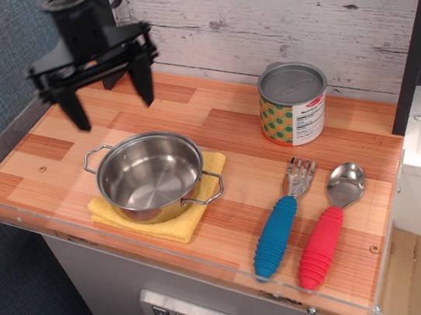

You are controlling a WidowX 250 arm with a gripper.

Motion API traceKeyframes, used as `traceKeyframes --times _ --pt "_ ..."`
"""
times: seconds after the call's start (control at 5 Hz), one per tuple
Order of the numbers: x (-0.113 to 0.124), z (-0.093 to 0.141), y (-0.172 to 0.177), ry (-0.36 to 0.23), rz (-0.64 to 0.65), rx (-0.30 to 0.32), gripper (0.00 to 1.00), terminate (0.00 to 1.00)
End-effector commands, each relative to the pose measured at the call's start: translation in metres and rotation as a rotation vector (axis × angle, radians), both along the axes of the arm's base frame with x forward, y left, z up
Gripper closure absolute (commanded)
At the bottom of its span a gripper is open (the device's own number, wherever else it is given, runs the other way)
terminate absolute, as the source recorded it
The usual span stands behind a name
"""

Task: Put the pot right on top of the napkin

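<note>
The shiny steel pot [150,176] sits upright on the yellow napkin [174,224] near the front left of the wooden counter. Both wire loop handles show and the pot is empty. My gripper [109,104] hangs above and behind the pot, clear of it, with its two black fingers spread wide and nothing between them.
A lidded printed tin can [293,103] stands at the back centre-right. A blue-handled fork [282,218] and a red-handled spoon [329,228] lie at the front right. A clear rim [169,255] lines the counter's front edge. A plank wall stands behind.
</note>
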State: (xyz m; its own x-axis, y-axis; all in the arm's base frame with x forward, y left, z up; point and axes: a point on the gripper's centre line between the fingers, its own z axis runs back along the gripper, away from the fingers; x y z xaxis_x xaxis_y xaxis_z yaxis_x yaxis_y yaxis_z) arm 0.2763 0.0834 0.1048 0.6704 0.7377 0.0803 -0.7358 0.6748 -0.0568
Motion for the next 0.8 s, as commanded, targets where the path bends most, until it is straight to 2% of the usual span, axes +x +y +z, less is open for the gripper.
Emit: traceKeyframes --times 0.0,0.6 --pt "0.030 0.028 -0.010 -0.045 -0.190 0.057 0.00 0.00" --pt "0.038 0.035 -0.026 -0.064 -0.318 0.082 0.00 0.00"
